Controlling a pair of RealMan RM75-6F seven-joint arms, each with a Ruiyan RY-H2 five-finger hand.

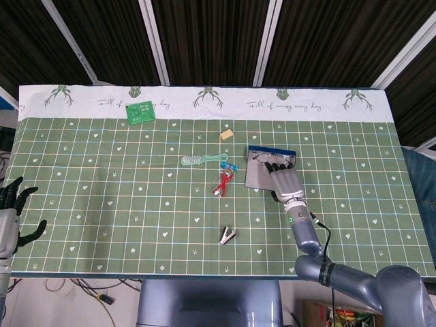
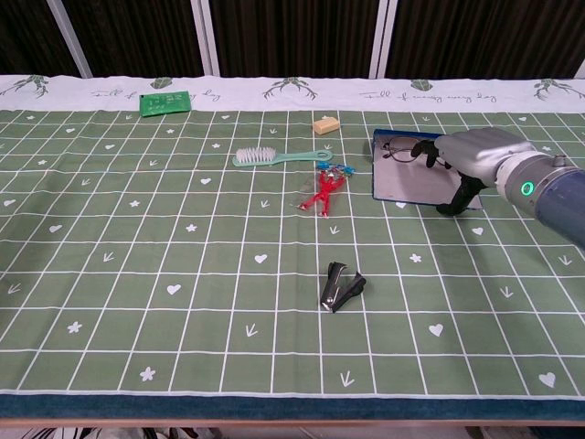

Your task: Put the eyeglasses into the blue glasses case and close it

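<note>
The blue glasses case [image 1: 255, 179] [image 2: 402, 185] lies open and flat, right of the table's middle, showing its grey lining. The eyeglasses [image 1: 261, 157] [image 2: 399, 150] lie at the case's far end. My right hand [image 1: 285, 181] [image 2: 475, 155] is down at the case. Its fingertips [image 2: 426, 151] touch the glasses' right side, and the thumb points down at the case's near right edge, away from the fingers. Nothing is pinched. My left hand [image 1: 10, 219] hangs off the table's near left corner with its fingers spread; only the head view shows it.
A teal brush [image 1: 203, 159] [image 2: 274, 156] and a red trinket [image 1: 222, 182] [image 2: 322, 192] lie just left of the case. A black clip [image 1: 227, 236] [image 2: 342, 286] sits nearer the front. A beige block [image 1: 226, 135] [image 2: 325, 124] and a green board [image 1: 141, 112] [image 2: 164, 101] lie farther back.
</note>
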